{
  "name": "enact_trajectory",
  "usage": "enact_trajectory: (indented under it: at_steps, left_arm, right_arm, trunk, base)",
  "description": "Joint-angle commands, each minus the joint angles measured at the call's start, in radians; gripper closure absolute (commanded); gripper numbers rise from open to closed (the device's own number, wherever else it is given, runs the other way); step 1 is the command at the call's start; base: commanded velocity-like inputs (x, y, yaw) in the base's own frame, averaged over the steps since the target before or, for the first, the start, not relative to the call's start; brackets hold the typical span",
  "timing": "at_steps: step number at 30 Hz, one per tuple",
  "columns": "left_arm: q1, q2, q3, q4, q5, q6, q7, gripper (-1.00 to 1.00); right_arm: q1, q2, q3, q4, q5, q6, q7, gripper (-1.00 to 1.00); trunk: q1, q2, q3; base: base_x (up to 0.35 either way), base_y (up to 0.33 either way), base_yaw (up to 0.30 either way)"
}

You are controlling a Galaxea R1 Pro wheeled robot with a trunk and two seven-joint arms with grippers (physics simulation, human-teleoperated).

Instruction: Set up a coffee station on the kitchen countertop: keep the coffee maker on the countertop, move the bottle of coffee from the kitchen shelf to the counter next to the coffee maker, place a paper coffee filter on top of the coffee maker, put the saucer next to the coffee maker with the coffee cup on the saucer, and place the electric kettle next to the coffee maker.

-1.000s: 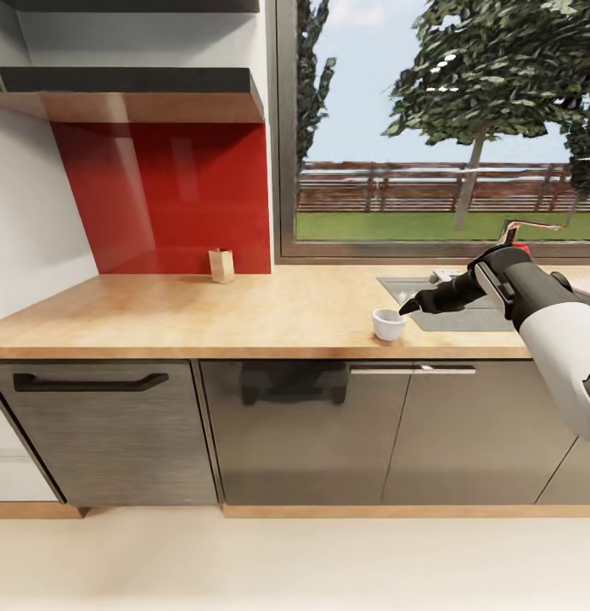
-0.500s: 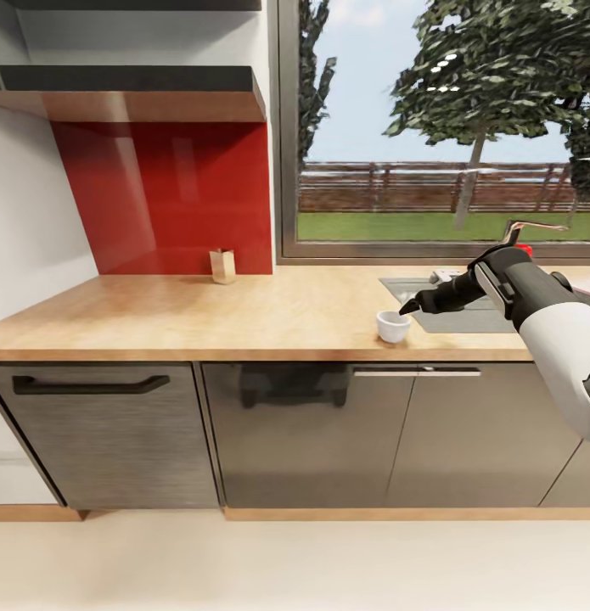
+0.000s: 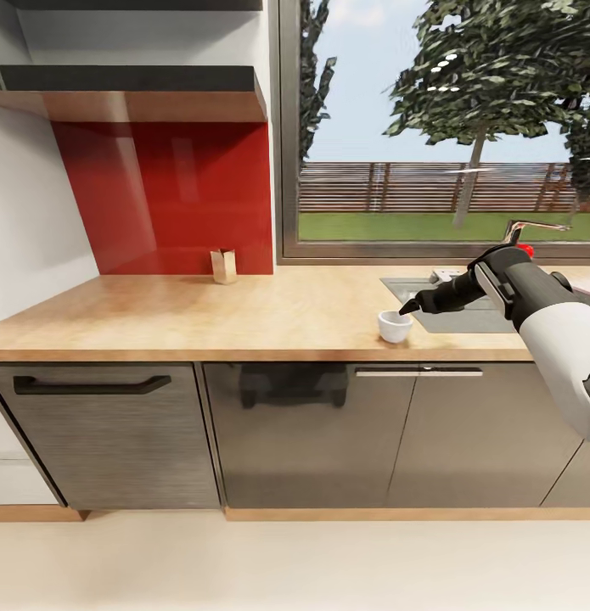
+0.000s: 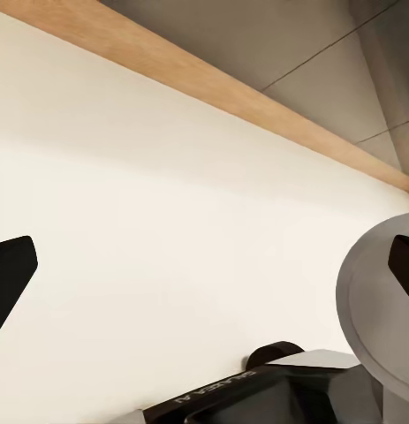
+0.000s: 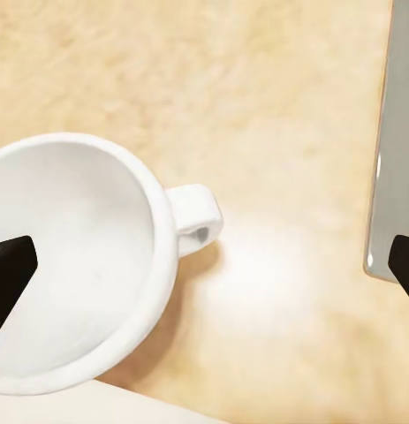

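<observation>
Long tan kitchen countertop [image 3: 201, 314], then right gripper [image 3: 404, 311] wide open and holding nothing, just above small white coffee cup [image 3: 394, 327] near the sink's left edge, likely ready to grab it.

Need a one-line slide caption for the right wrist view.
Open right gripper over white cup standing on the wooden countertop beside the sink.
</observation>
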Motion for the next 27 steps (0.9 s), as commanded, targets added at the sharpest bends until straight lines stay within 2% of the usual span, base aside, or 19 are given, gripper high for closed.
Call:
enact_trajectory:
  at_steps: [1, 15, 18, 27]
  left_arm:
    - [0.000, 0.000, 0.000, -0.001, 0.001, -0.007, -0.001, -1.00]
    - [0.000, 0.000, -0.001, -0.001, 0.001, -0.007, -0.003, -1.00]
    - [0.000, 0.000, -0.002, -0.001, 0.001, -0.007, -0.003, -1.00]
    - [0.000, 0.000, -0.002, -0.001, 0.001, -0.007, -0.003, -1.00]
  right_arm:
    - [-0.001, -0.001, 0.005, -0.001, 0.003, 0.002, 0.006, -1.00]
    - [-0.001, 0.000, 0.005, -0.001, 0.003, 0.002, 0.006, -1.00]
    - [-0.001, 0.002, 0.005, -0.001, 0.003, 0.002, 0.006, -1.00]
    - [-0.001, 0.008, 0.005, -0.001, 0.004, 0.002, 0.006, -1.00]
  trunk:
    - [0.000, 0.000, -0.001]
    - [0.000, 0.000, -0.001]
    - [0.011, -0.021, -0.010]
    - [0.011, -0.021, -0.010]
  base:
    - [0.000, 0.000, 0.000]
    - [0.000, 0.000, 0.000]
    - [0.000, 0.000, 0.000]
    - [0.000, 0.000, 0.000]
